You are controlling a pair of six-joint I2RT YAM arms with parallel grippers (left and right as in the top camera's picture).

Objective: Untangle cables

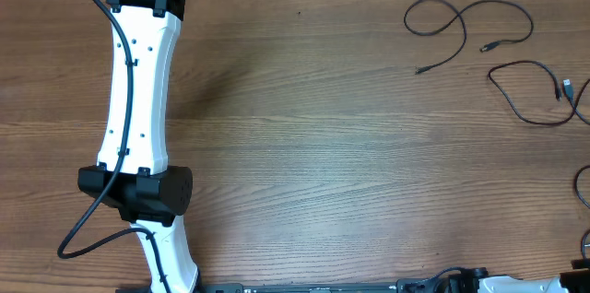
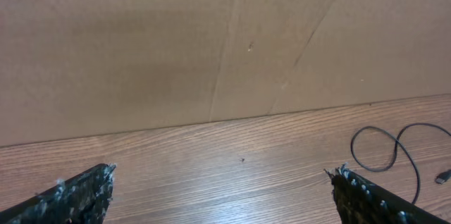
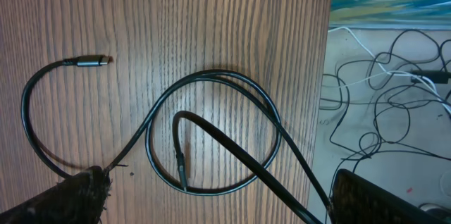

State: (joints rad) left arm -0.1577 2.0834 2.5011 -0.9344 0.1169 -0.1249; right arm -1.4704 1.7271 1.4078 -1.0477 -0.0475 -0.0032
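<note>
The left jaws are spread wide and hold nothing. The right jaws are spread wide too, empty, over a looped cable (image 3: pixel 211 74). The cables (image 1: pixel 459 20) lie at the worktop's (image 1: pixel 304 127) far right.

Black cables (image 1: pixel 461 33) lie looped on the wooden table's (image 1: pixel 323 146) right side, well apart from the left arm (image 1: pixel 138 90).

The table (image 1: pixel 323 146) is seen from directly above. Past the left pincer (image 2: pixel 223 171) a wall (image 2: pixel 141 41) is faced, low; the cable (image 2: pixel 352 152) ahead is shared overhead. Beneath the right pincer (image 3: pixel 218 173) the table is viewed closely.
</note>
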